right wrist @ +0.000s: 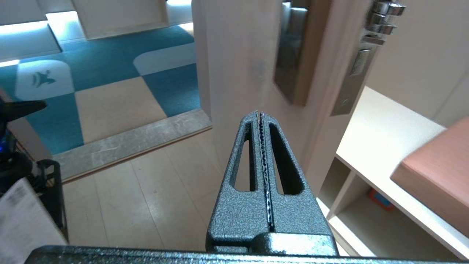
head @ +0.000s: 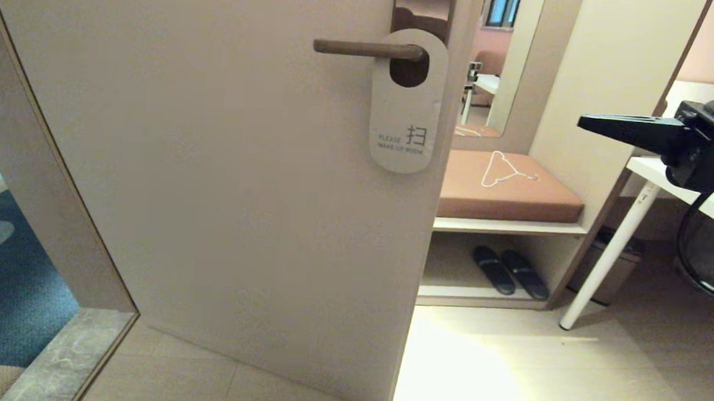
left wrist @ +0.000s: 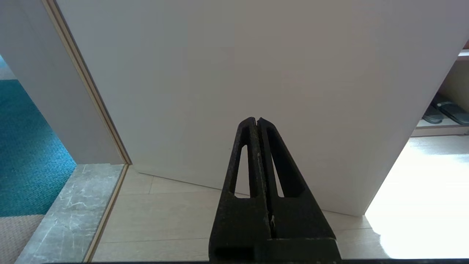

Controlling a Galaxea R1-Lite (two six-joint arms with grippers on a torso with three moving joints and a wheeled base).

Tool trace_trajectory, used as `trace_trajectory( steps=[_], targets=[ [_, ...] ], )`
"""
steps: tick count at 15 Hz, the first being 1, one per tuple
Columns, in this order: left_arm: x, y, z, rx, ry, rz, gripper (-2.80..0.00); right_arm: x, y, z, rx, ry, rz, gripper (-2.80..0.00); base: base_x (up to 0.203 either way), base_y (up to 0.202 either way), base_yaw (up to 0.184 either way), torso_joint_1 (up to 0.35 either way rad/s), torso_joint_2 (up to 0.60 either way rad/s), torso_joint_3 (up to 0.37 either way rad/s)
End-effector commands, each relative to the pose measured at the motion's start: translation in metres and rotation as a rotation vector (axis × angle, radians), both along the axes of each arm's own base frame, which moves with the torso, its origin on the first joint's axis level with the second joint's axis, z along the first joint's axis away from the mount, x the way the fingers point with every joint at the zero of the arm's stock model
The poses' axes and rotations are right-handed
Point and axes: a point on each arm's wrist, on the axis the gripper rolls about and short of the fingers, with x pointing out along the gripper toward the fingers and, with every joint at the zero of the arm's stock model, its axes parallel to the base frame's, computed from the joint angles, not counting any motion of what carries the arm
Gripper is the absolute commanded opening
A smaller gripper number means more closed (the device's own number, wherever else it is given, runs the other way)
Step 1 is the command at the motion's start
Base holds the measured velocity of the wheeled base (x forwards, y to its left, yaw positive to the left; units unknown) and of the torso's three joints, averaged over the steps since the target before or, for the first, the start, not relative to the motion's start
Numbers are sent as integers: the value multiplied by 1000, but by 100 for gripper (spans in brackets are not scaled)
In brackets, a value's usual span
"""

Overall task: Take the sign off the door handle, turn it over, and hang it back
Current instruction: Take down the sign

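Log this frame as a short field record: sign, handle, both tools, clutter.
sign: hangs on the door handle, off-white "PLEASE MAKE UP ROOM" side facing out
door handle: level lever, passes through the sign's hole
right tool: shut, empty, raised at the head view's right, apart from the sign
left tool: shut, empty, low, facing the door's lower part
task state: sign not yet taken off
clutter: white coat hanger on bench cushion, slippers on shelf below

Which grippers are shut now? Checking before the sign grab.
Left gripper: shut, empty.
Right gripper: shut, empty, right of the off-white card sign.
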Motion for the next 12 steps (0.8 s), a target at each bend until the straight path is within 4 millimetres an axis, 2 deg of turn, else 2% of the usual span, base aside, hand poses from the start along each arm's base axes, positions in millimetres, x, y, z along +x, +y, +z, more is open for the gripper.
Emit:
trace_trajectory(
  steps=[1, 5, 8, 12],
  targets=[
    [0, 0, 0, 0, 1, 1, -280, 28, 9, -16, -2, 57, 37, 0, 0, 0, 0, 0, 0, 0],
    [0, 0, 0, 0, 3, 1, -280, 44, 36, -36, -22, 93, 122, 0, 0, 0, 0, 0, 0, 0],
    [0, 0, 0, 0, 1, 1, -280, 58, 58, -50, -68, 58, 185, 0, 0, 0, 0, 0, 0, 0],
    [0, 0, 0, 0, 3, 1, -280, 76, 69, -52, -71, 48, 203, 0, 0, 0, 0, 0, 0, 0]
  ],
)
